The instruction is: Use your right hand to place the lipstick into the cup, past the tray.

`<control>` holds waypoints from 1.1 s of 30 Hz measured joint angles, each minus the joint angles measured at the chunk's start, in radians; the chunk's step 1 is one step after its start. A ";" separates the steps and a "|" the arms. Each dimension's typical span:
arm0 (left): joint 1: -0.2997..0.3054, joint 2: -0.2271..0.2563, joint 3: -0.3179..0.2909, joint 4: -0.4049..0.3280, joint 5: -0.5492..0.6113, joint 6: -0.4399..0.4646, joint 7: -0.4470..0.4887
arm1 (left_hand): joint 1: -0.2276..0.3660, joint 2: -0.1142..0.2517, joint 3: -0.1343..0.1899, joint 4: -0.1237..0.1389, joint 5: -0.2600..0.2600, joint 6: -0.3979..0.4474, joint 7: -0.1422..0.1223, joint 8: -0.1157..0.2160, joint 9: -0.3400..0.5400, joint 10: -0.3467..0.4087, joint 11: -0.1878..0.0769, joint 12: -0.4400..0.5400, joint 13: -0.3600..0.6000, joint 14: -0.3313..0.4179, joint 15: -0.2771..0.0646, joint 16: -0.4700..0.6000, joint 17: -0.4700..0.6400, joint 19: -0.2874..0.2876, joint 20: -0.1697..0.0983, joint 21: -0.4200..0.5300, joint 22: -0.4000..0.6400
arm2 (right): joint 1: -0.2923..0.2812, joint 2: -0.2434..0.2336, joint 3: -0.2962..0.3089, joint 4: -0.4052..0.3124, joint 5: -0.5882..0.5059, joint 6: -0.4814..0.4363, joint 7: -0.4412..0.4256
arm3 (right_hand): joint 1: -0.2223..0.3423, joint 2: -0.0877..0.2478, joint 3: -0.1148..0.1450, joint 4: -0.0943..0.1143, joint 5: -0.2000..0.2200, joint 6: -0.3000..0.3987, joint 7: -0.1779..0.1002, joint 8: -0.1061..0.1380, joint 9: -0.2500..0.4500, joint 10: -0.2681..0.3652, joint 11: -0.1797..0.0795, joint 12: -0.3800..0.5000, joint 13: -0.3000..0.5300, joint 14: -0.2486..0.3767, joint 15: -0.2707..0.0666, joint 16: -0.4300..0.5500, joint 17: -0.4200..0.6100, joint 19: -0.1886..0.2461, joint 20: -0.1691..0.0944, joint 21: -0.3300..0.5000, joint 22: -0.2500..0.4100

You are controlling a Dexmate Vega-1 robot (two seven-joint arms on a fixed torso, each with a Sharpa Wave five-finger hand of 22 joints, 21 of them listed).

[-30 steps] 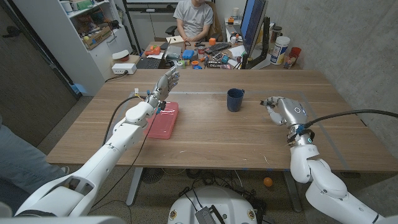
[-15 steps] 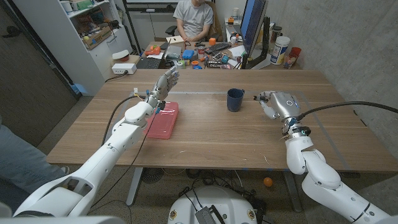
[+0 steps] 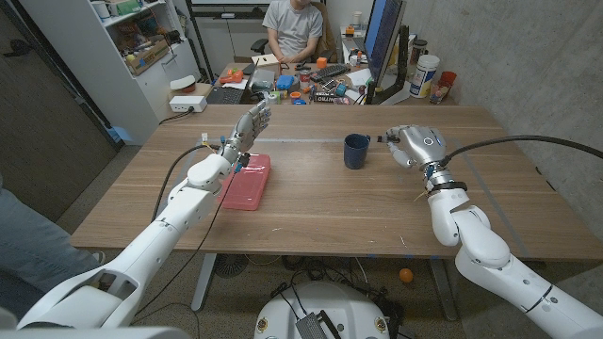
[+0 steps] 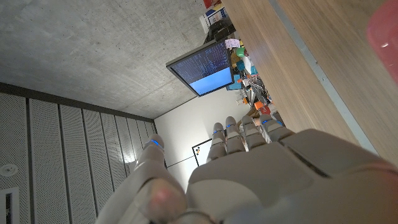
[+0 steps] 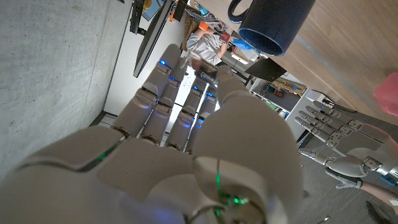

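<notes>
Glossy round navy cup [image 3: 356,151]

Wooden table [image 3: 311,202] spans mid-frame. Seated person [image 3: 293,28] at top centre behind a cluttered desk [image 3: 301,85]. Monitor [image 3: 383,38] upper right, white canister [image 3: 424,75] beside it. Shelving unit [image 3: 141,47] upper left.

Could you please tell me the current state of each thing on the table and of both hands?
cup: upright, on the table.
tray: flat on the table.
lipstick: held beside the cup, not yet inside.
right hand: pinches the lipstick.
left hand: raised, fingers straight, holding nothing.
</notes>
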 measured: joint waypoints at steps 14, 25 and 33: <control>0.013 0.017 -0.005 -0.020 -0.002 0.003 0.004 | 0.000 0.000 0.000 0.000 0.000 0.000 0.000 0.000 0.000 0.000 0.000 0.000 0.000 0.000 0.000 0.000 0.000 0.000 0.000 0.000 0.000 | 0.099 0.020 -0.036 0.060 -0.096 0.054 0.082 | -0.006 0.006 -0.005 0.004 0.000 0.000 0.000 0.000 0.000 0.006 -0.005 -0.001 -0.005 0.000 0.000 -0.008 0.000 0.000 0.000 0.000 0.000; 0.026 0.028 -0.012 -0.044 -0.006 0.005 0.015 | 0.000 0.000 0.000 0.000 0.000 0.000 0.000 0.000 0.000 0.000 0.000 0.000 0.000 0.000 0.000 0.000 0.000 0.000 0.000 0.000 0.000 | 0.181 0.044 -0.075 0.125 -0.145 0.106 0.127 | -0.007 0.007 -0.005 0.004 0.000 0.000 0.000 0.000 0.000 0.006 -0.005 -0.009 -0.008 0.011 0.000 -0.009 0.006 0.000 0.000 0.006 0.000; 0.036 0.035 -0.017 -0.055 -0.010 0.006 0.024 | 0.000 0.000 0.000 0.000 0.000 0.000 0.000 0.000 0.000 0.000 0.000 0.000 0.000 0.000 0.000 0.000 0.000 0.000 0.000 0.000 0.000 | 0.240 0.056 -0.106 0.170 -0.177 0.146 0.157 | -0.009 0.010 -0.007 0.005 -0.001 0.000 0.000 0.000 0.000 0.009 -0.009 -0.009 -0.009 0.013 -0.002 -0.009 0.013 0.000 0.000 0.006 0.000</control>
